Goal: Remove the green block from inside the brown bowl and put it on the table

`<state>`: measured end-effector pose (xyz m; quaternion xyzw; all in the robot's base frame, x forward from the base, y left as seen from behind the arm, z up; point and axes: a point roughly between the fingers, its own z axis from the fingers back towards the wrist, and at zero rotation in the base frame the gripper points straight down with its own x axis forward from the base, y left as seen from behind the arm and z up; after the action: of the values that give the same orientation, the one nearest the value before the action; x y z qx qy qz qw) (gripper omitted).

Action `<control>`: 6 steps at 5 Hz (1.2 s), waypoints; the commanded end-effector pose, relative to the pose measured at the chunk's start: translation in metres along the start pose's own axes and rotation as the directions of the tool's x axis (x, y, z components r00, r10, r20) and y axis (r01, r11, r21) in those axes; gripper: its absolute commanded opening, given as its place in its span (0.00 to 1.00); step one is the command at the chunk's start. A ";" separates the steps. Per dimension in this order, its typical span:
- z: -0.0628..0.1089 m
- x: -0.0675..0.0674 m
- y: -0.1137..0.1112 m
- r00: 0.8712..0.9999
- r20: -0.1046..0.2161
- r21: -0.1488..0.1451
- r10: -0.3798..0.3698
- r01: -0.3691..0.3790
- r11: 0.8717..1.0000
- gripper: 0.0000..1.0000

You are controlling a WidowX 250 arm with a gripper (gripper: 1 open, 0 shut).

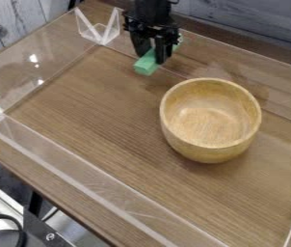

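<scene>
Block (147, 64) outside the bowl (210, 120)

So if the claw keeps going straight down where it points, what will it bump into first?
Probably the green block, which sits right at the tips of the claw. Just past it comes the wooden table. I can't tell how near the table is.

The black fingers (149, 37) at twelve o'clock blur into the dark arm, which the top edge cuts off. They cover part of the green block (147, 65). At eight o'clock, the left edge crops a black cable (10, 220).
</scene>
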<state>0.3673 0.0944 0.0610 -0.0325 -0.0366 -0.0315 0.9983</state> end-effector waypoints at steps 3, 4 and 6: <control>0.015 0.011 0.002 0.998 0.067 0.037 -0.015 0.013 0.999 0.00; 0.007 0.007 0.002 0.996 0.088 0.059 -0.016 0.011 0.998 0.00; 0.005 0.004 0.001 0.994 0.108 0.087 0.008 -0.018 0.996 0.00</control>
<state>0.3632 0.0942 0.0415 -0.0010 -0.0580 -0.0189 0.9981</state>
